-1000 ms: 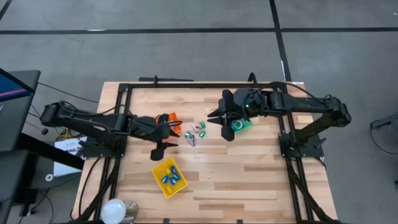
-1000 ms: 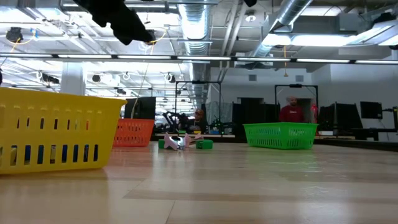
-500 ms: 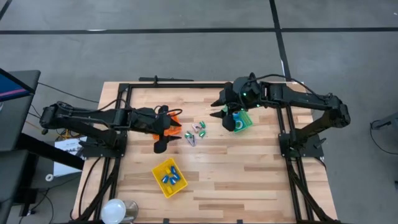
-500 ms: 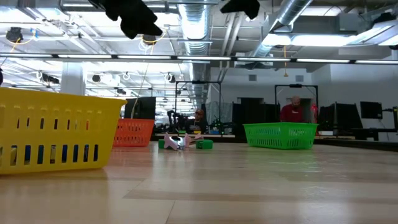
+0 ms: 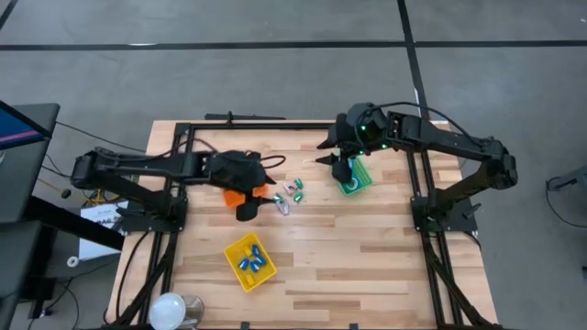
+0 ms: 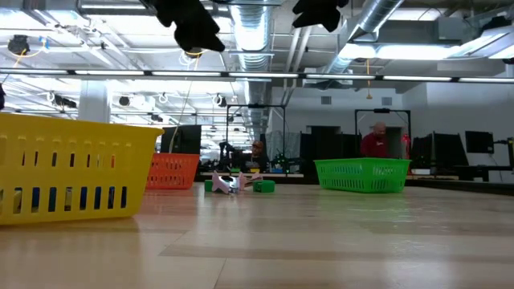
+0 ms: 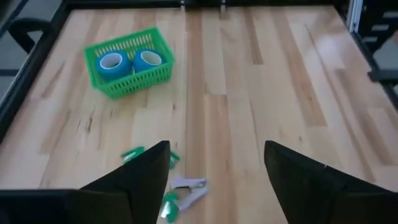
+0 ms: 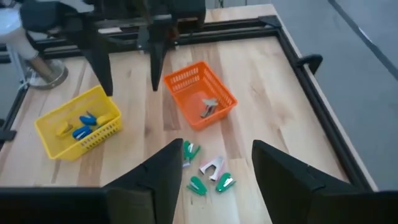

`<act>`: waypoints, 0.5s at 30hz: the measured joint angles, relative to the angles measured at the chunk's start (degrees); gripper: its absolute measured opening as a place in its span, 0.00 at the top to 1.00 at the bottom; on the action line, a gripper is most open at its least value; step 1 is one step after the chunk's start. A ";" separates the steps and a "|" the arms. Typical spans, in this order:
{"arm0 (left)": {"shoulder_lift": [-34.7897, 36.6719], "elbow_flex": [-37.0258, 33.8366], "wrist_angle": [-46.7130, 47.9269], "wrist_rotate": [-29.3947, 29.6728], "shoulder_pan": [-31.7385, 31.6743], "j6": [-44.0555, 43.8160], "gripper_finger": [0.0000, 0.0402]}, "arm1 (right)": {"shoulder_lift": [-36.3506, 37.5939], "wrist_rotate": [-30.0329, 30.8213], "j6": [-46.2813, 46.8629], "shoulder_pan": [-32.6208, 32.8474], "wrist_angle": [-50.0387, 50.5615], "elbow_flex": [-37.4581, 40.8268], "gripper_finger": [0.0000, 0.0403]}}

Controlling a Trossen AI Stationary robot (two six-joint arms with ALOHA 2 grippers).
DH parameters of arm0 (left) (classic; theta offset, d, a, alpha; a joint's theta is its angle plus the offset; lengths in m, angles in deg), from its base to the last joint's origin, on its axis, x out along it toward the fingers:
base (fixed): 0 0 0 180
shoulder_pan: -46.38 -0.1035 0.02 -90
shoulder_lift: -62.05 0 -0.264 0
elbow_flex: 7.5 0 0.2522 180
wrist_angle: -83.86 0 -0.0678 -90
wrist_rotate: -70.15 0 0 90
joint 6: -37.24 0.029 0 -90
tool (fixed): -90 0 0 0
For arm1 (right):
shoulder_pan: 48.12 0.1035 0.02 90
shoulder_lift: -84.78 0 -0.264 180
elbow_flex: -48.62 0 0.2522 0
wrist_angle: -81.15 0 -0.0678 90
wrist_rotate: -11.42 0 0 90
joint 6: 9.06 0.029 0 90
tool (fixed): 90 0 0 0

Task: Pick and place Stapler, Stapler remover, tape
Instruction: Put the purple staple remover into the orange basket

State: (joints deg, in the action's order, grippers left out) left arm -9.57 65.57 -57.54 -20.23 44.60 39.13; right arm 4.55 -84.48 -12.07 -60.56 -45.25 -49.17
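Two blue tape rolls (image 7: 129, 61) lie in the green bin (image 7: 127, 84); a third roll does not show. The yellow bin (image 5: 249, 261) holds blue and yellow stapler-like pieces (image 8: 81, 127). Small green pieces and a pale staple remover (image 5: 289, 192) lie on the table between the bins. My left gripper (image 5: 252, 194) hovers open beside the orange bin (image 8: 200, 102), which holds a grey metal piece. My right gripper (image 5: 335, 160) hovers open over the green bin's (image 5: 356, 180) far-left side. Both grippers are high above the table in the low view.
A black metal frame (image 5: 183, 128) runs round the table's edges. A white round object and a metal can (image 5: 174, 312) stand at the near-left corner. Bare wood lies on the near-right part of the table (image 5: 367, 266). A person (image 6: 377, 143) shows in the room behind.
My left gripper has shifted toward the table's right, coming over the orange bin's right side. My right gripper has drawn back toward the far edge, off the green bin's middle. Both have opened wider. The bins and loose pieces have not moved.
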 joint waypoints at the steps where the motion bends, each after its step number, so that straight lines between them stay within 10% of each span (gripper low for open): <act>1: -0.81 1.18 0.96 -1.00 -0.65 1.54 0.38 | 0.00 0.00 0.85 -0.29 0.04 0.00 0.55; 15: -7.03 5.95 7.05 -7.37 -7.67 19.76 0.43 | 2.92 -0.01 2.89 -2.72 -0.60 -0.02 0.60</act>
State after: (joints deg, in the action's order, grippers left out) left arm -16.60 71.51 -50.49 -27.60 36.93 58.90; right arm 7.47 -84.49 -9.18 -63.28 -45.85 -49.18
